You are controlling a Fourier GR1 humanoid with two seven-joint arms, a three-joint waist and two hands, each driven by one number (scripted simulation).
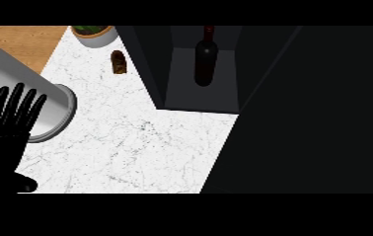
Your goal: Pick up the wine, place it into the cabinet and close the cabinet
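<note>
While wine (205,57) stands upright inside cabinet (204,94), I see my L hand (18,119) resting at left edge, fingers straight, holding nothing; R hand out of view.

Only the left hand (16,126) shows: matte black all over, w/ slim, round-tipped fingers (29,104) and a stubby rounded thumb (24,184), no markings or cables visible.
</note>
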